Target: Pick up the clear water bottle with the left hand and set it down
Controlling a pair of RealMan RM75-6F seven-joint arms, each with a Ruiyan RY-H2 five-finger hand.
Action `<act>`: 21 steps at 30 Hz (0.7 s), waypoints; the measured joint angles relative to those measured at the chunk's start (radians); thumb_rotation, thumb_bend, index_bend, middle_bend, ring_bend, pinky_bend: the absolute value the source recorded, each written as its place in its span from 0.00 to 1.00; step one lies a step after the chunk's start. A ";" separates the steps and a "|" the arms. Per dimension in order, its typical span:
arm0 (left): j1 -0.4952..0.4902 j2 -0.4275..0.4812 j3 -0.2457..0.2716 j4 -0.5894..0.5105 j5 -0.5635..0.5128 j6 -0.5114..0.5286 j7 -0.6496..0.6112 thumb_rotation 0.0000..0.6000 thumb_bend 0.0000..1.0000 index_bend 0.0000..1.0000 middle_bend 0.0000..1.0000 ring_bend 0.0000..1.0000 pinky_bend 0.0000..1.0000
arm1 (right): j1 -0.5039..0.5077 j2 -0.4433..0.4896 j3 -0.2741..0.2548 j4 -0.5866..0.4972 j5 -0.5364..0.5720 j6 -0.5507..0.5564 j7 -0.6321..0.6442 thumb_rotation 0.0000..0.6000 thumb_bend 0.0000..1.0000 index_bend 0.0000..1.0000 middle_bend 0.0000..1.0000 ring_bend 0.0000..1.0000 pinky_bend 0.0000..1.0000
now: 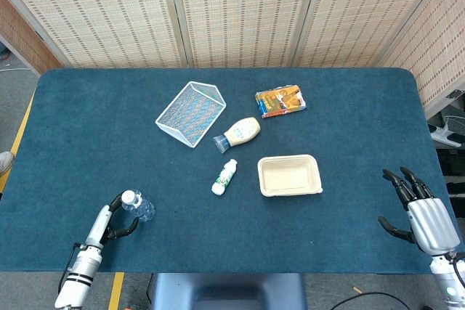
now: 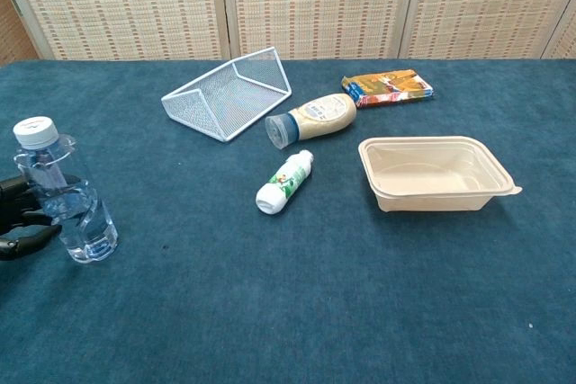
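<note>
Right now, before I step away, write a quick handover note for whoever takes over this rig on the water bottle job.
Left hand: at the near left edge of the table, fingers apart right beside the water bottle; a firm grip cannot be confirmed.
Right hand: open near the right table edge, holding nothing.
Water bottle: upright on the table, cap on, apparently not lifted.
Done: left hand is at the bottle.
Left: close the hand on the bottle, lift it, set it down.
</note>
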 measured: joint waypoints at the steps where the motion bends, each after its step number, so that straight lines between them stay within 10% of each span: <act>1: -0.001 0.007 0.003 -0.008 0.008 -0.001 -0.013 1.00 0.38 0.15 0.21 0.12 0.16 | 0.000 0.000 0.000 0.000 0.000 0.000 0.000 1.00 0.16 0.00 0.16 0.00 0.15; 21: -0.051 0.041 0.037 -0.087 0.082 -0.024 -0.160 1.00 0.39 0.00 0.03 0.02 0.13 | 0.005 0.000 0.000 -0.001 0.003 -0.012 -0.002 1.00 0.16 0.00 0.16 0.00 0.15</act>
